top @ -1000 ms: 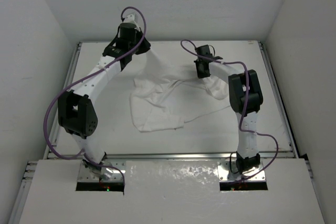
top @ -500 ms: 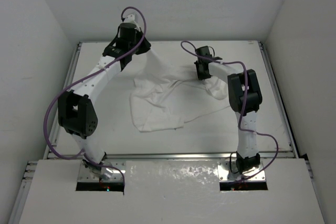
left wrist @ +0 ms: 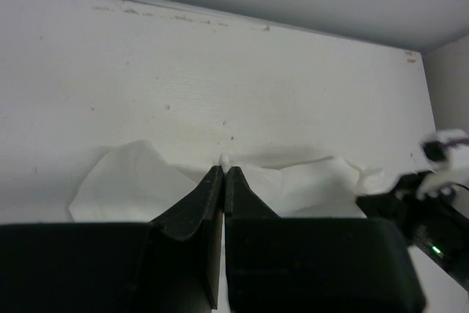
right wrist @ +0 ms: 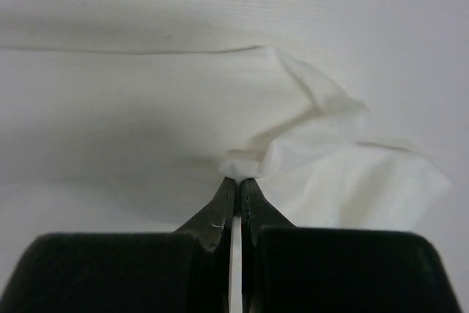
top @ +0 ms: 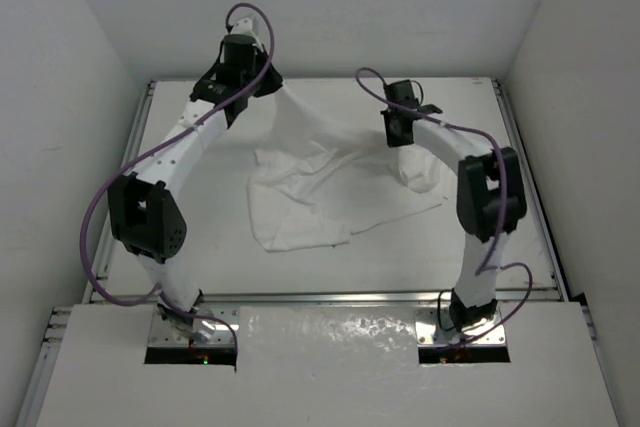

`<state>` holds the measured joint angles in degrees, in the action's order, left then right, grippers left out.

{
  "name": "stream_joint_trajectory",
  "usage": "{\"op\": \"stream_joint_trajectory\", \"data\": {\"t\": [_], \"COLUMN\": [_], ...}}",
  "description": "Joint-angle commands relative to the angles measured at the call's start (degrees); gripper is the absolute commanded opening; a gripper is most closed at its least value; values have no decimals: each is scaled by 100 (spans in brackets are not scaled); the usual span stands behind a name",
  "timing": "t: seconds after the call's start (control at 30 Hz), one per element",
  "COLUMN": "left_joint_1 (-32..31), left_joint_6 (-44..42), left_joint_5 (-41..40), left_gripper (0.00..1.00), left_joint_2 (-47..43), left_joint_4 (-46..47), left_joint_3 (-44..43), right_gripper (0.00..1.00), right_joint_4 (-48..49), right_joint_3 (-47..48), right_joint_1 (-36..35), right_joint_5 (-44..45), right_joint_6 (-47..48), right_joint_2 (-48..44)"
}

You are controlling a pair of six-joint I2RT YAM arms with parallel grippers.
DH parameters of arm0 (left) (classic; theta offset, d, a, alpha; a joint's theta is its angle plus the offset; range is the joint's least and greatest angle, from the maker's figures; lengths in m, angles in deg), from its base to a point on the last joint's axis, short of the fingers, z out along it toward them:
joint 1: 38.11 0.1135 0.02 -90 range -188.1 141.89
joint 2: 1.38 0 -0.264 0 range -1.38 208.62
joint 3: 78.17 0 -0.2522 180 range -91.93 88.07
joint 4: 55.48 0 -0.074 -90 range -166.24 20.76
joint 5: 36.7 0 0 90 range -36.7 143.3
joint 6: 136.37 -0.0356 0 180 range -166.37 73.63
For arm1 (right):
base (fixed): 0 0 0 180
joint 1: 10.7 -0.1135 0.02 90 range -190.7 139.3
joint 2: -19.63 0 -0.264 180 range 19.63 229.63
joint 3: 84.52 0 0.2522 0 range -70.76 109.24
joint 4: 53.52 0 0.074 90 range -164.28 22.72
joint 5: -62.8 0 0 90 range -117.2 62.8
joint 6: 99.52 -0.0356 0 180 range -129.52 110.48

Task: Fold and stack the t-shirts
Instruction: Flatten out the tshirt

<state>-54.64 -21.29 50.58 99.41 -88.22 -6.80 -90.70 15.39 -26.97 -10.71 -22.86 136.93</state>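
The left pincer (left wrist: 223,169) is closed, its two black jaws pressed together with a small tuft of white cloth pinched at the tips. The right pincer (right wrist: 238,179) is likewise closed, gripping a gathered fold of the same cloth. Both hold the plain white thin cotton t-shirt (top: 315,192), which lies unfolded and wrinkled near the middle of the white worktop (top: 520,232). The left grip sits toward the far-left corner. The right grip sits right of centre and somewhat nearer the arm bases. Between them the held edge runs across the worktop from left to right, raised off the surface. From both pincers the bulk of the garment lies toward the near edge, as a crumpled heap resting on the surface. The right pincer is the closer of the two to that heap. Judgement: the coming move turns on lifting this held edge so that the heap hangs down from it.
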Motion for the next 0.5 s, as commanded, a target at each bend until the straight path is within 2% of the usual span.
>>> {"op": "stream_joint_trajectory", "data": {"t": [0.0,0.07,0.13,0.2,0.23,0.33,0.47], "left_joint_1": [142,142,142,142,142,133,133], "left_joint_6": [-249,-328,-346,-311,-285,-258,-267], "left_joint_5": [-264,-334,-308,-221,-211,-185,-53], "left_gripper": [0,0,0,0,0,0,0], "left_joint_2": [-261,-489,-770,-1489,-1492,-2350,-3264], "left_joint_4": [-166,-507,-598,-651,-711,-852,-879], "left_joint_3": [-961,-1461,-1561,-1395,-1394,-1262,-894], "right_gripper": [0,0,0,0,0,0,0], "right_joint_4": [-162,-382,-583,-803,-831,-900,-1077], "right_joint_3": [-220,-467,-722,-950,-1047,-1442,-1785], "right_joint_1": [19,19,28,19,19,19,10], "right_joint_5": [363,390,434,425,373,-154,-147], "right_joint_6": [-186,-213,-335,-485,-528,-511,-573], "right_joint_2": [-1620,-2419,-2973,-4069,-4074,-5222,-6171]}}
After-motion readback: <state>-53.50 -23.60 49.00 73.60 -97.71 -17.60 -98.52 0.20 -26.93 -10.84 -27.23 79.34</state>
